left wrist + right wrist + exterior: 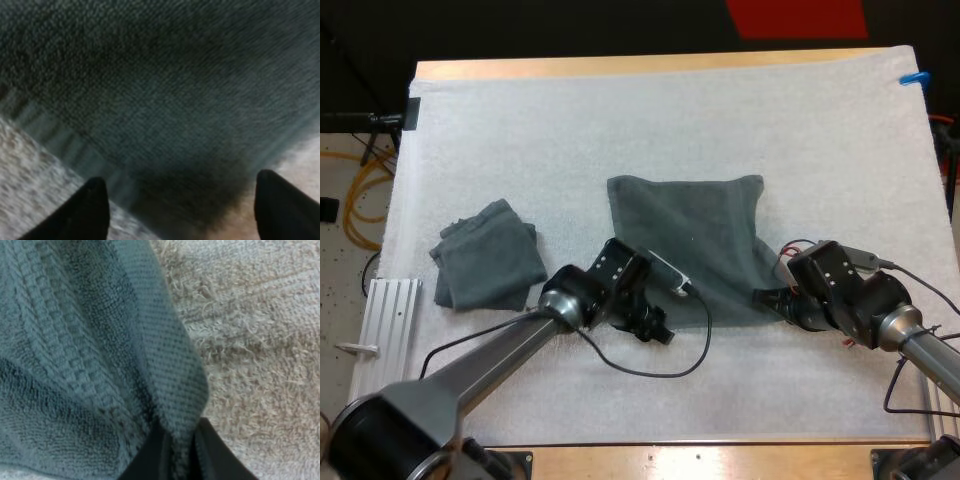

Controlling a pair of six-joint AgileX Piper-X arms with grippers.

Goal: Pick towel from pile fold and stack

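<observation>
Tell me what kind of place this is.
Probably a robotics lab bench: white terry mat on a wooden table, right gripper pinching a dark grey-green towel, loose orange cables on the floor.

The spread towel (690, 240) is dark grey-green terry cloth, matt and nubbly, with a flatter woven band along its hem (the ribbing is plain in the right wrist view). The folded towel (485, 255) is the same cloth. The mat (620, 120) is white shaggy pile, and the bench (650, 65) is pale smooth wood. The left claw (177, 212) has smooth matt black fingers (95, 210).
</observation>
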